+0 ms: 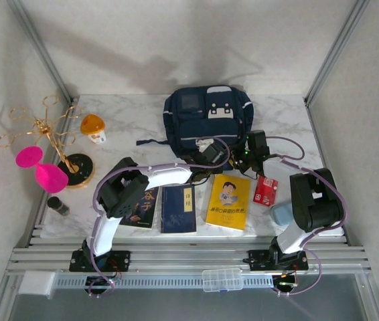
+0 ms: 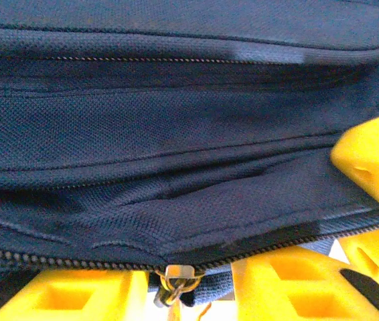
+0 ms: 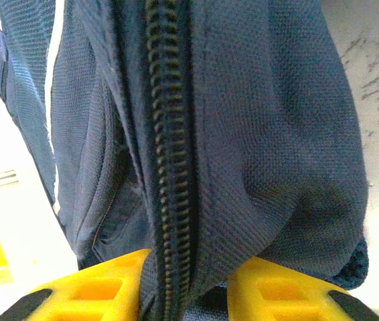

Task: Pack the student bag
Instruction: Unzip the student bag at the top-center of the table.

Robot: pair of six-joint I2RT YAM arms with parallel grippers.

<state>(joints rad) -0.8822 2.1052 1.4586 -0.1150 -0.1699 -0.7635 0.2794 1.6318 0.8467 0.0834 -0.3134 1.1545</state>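
Student bag: the navy student bag (image 1: 207,119) is lying at the upper centre of the top view, on the marble tabletop (image 1: 136,120), with its white patch and grey panel facing up.
Left tool: the left tool (image 1: 206,154) is reaching in at the bag's lower edge. In the left wrist view its yellow fingers (image 2: 76,297) are standing a narrow way apart along the bottom of the frame.
Zipper pull: the metal zipper pull (image 2: 178,281) is hanging in the gap between those fingers. I cannot tell whether it is being pinched.
Right tool: the right tool (image 1: 251,148) is sitting at the bag's lower right corner. In the right wrist view its fingers (image 3: 89,297) are closing on a fold of the bag's fabric, and the zipper (image 3: 169,167) is running down between them.
Books: a black book (image 1: 144,208), a dark blue book (image 1: 178,208) and a yellow book (image 1: 228,200) are lying in a row at lower centre.
Red packet: the red packet (image 1: 265,190) is lying just right of the yellow book.
Left side: a gold stand (image 1: 45,130), a pink glass (image 1: 42,170) and an orange-lidded cup (image 1: 94,128) are standing there.
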